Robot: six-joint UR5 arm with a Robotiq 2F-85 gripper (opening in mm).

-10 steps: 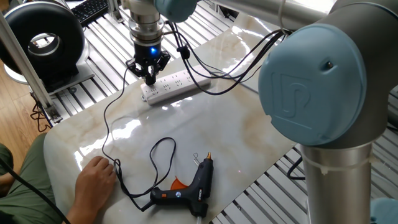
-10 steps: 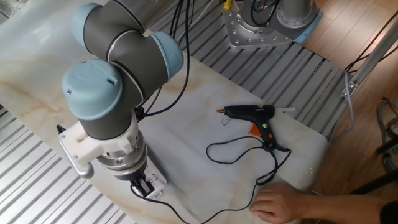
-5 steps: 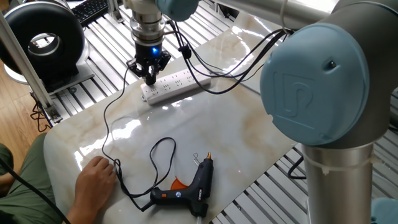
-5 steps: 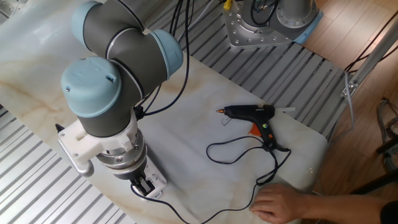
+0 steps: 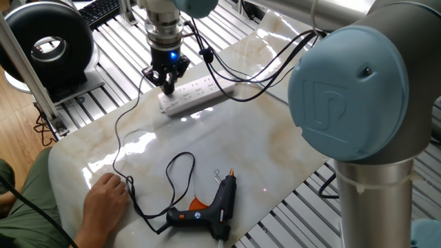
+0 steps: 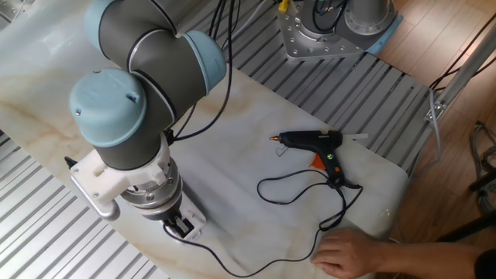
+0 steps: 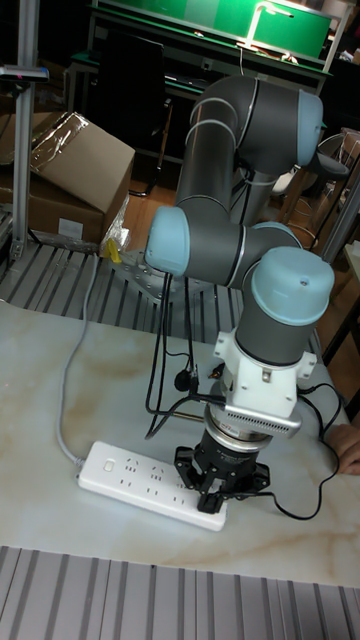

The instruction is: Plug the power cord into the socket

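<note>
While gripped, power cord [image 5: 124, 138] plug seemingly meets white socket [image 5: 196, 93].

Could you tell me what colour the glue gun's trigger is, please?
Orange, on the black glue gun; clearest in the other fixed view.

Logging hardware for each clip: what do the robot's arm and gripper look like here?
The arm has dark grey tube links with pale blue round joint caps, one cap embossed with a logo. A white bracket sits at the wrist above a silver ring. The gripper is black with short fingers and a blue light glowing on its body. Thick black cables trail along the arm.
</note>
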